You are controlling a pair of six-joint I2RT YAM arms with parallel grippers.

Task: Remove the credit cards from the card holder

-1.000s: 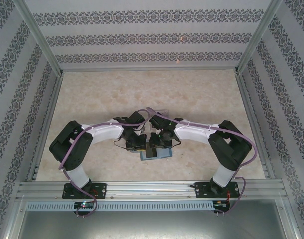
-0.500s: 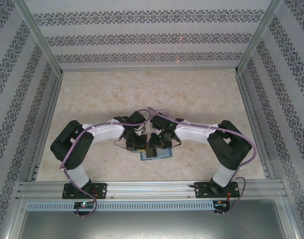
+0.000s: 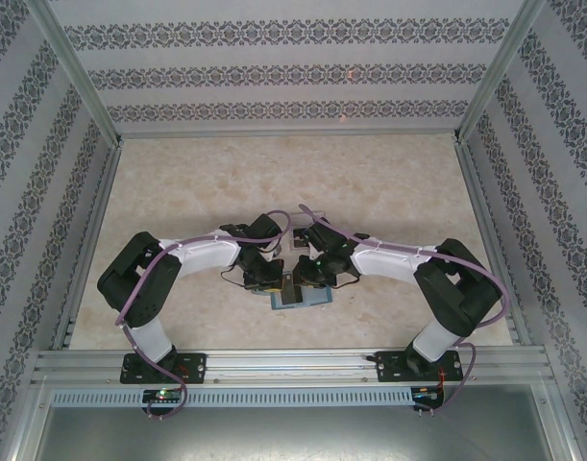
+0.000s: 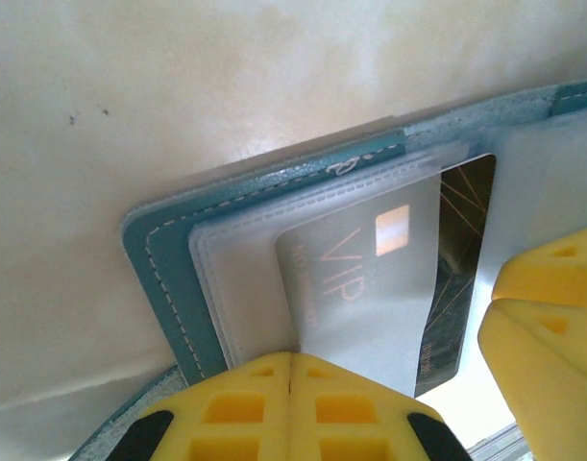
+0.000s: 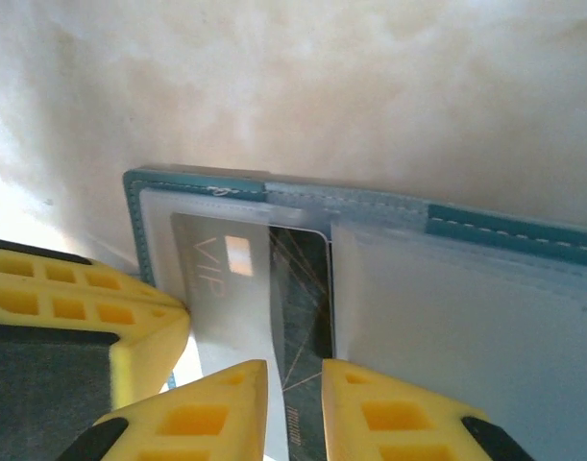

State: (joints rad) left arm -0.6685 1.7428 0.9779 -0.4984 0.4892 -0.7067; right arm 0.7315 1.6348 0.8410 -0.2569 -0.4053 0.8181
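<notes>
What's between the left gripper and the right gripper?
A dark credit card, partly tucked into the card holder, lies between the left gripper and the right gripper; the left wrist view shows it.

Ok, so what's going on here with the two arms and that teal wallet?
Both arms are working on the open teal card holder lying on the table. The left gripper has its fingers shut and pressed down at the holder's clear sleeve, apparently steadying it. The right gripper has its fingers slightly apart around the edge of a dark card that lies partly under the clear sleeve. The card is not fully out yet.
</notes>
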